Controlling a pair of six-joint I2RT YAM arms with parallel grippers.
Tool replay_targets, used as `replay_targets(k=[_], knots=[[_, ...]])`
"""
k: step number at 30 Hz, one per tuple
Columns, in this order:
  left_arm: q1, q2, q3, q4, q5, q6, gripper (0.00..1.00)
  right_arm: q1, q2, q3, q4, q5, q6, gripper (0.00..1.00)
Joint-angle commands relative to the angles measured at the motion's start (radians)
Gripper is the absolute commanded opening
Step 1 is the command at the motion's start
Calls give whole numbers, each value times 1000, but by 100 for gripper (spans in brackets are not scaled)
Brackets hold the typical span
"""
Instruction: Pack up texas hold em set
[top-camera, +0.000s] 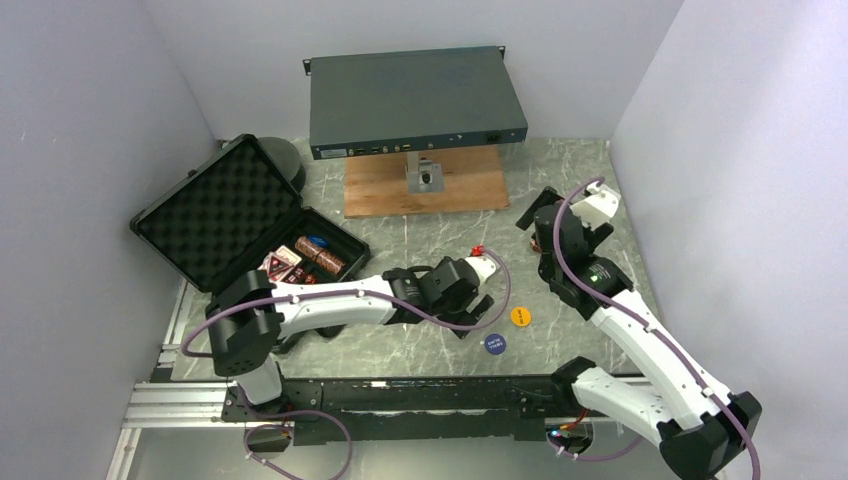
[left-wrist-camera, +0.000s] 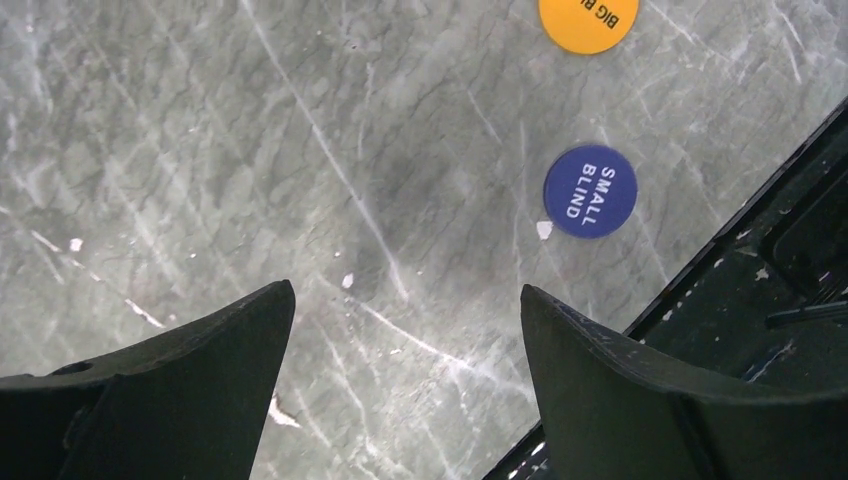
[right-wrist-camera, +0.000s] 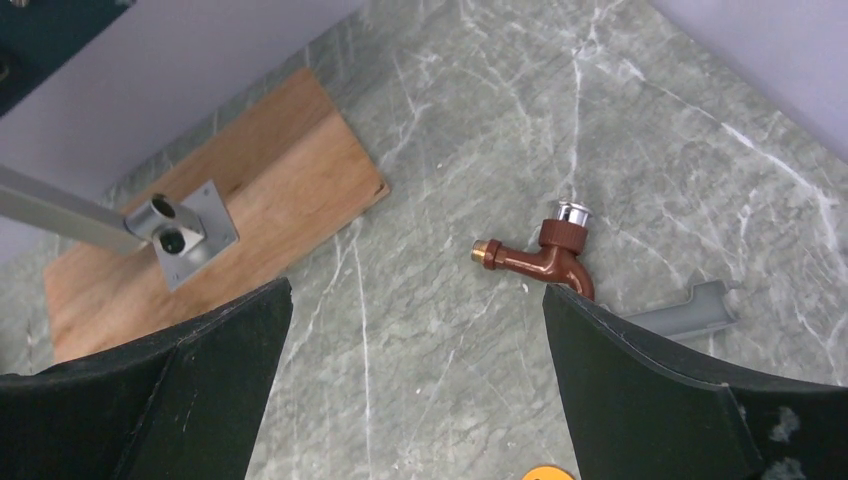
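Observation:
The black foam-lined briefcase (top-camera: 215, 212) lies open at the left. A brown chip roll (top-camera: 326, 261) and a red card deck (top-camera: 284, 268) rest in its base. On the marble near the front edge lie the orange disc (top-camera: 520, 316) (left-wrist-camera: 588, 20) and the blue "SMALL BLIND" disc (top-camera: 495, 344) (left-wrist-camera: 590, 191). My left gripper (top-camera: 483, 296) (left-wrist-camera: 405, 300) hovers open just left of both discs, with bare marble between its fingers. Farther right, my right gripper (top-camera: 562, 208) (right-wrist-camera: 415, 300) is raised and open with nothing in it. The orange disc's edge (right-wrist-camera: 548, 473) shows at the bottom of the right wrist view.
A big grey metal box (top-camera: 415, 100) stands on a post over a wooden board (top-camera: 425, 185) (right-wrist-camera: 250, 190) at the back. A black round spool (top-camera: 286, 160) sits behind the case. A brown tap fitting (right-wrist-camera: 545, 255) and a grey plastic piece (right-wrist-camera: 690, 312) lie under the right gripper. A black rail (top-camera: 420, 395) runs along the front edge.

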Motion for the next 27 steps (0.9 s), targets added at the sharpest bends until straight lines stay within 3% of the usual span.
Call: replay_targets(k=[1,19,27], knots=[[-29,56,76,64,-15,-32,89,-3,-65,-41,8,87,59,100],[-175,311,266,10,-125,-111,83,-3,-72,-62,44,104,28,100],[-185,387,326,4,-124,-131,80,-3,-93,-70,49,130,22,100]])
